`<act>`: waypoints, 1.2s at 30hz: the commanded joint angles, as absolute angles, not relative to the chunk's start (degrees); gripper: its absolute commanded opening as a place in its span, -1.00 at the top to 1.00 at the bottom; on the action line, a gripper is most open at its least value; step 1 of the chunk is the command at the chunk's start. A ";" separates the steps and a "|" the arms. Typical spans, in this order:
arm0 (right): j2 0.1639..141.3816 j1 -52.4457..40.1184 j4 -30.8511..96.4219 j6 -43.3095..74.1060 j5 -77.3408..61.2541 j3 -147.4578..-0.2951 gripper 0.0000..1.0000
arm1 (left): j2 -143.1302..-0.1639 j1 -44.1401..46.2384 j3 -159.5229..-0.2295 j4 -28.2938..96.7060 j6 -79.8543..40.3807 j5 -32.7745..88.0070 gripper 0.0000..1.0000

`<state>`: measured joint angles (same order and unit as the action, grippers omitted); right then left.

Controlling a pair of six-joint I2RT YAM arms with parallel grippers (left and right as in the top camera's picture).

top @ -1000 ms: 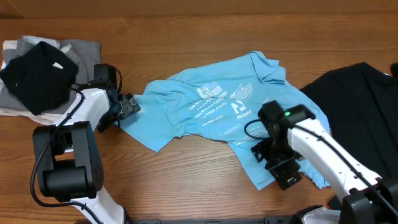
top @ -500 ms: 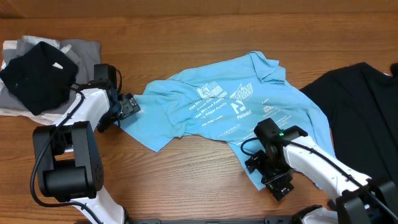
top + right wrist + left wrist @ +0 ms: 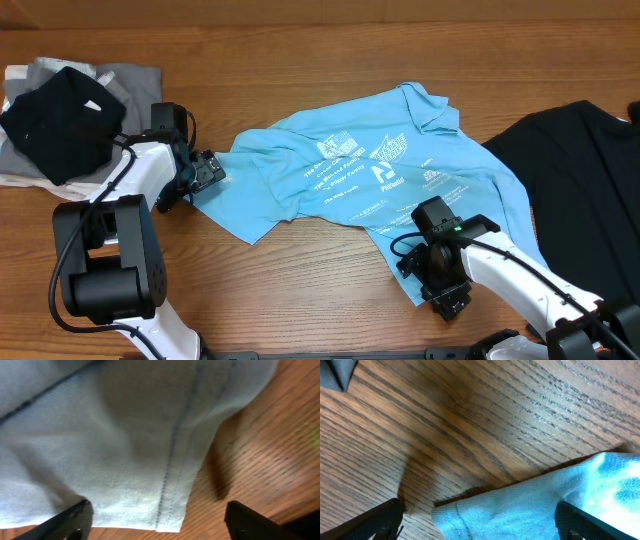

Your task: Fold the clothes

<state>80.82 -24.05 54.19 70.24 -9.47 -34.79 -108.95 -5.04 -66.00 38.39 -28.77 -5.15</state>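
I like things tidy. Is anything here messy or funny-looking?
Yes. The blue T-shirt lies crooked and wrinkled on the table, its edges bunched. The black garment runs out of view at the right.

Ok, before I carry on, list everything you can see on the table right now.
T-shirt: one, light blue with white print, table centre, spread out but rumpled
black garment: one, black, right edge, partly out of frame
folded black garment: one, black, far left corner, on top of a pile
grey garment: one, grey, under that black one
table: one, brown wood
left gripper: one, black, open at the T-shirt's left corner
right gripper: one, black, open over the T-shirt's near hem
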 commanded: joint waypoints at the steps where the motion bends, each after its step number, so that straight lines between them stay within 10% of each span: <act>1: 81.87 -24.32 52.51 70.50 -6.87 -32.21 -0.65 | -113.12 -5.23 -64.23 38.50 -28.71 -6.35 -1.00; 8: 81.87 -24.32 51.09 70.52 -7.42 -29.98 -0.55 | -113.12 -5.23 -64.23 38.50 -28.71 -6.35 -0.96; 15: 81.87 -24.32 51.05 71.00 -7.55 -29.98 0.44 | -113.12 -5.23 -64.23 38.94 -28.69 -6.35 -0.68; 23: 81.87 -24.32 51.51 72.51 -7.31 -29.98 0.92 | -113.12 -5.23 -64.25 39.00 -28.67 -6.33 0.92; 36: 81.87 -24.32 61.82 70.08 1.41 -42.50 0.93 | -108.14 -5.13 -69.60 44.47 -25.74 -6.09 0.92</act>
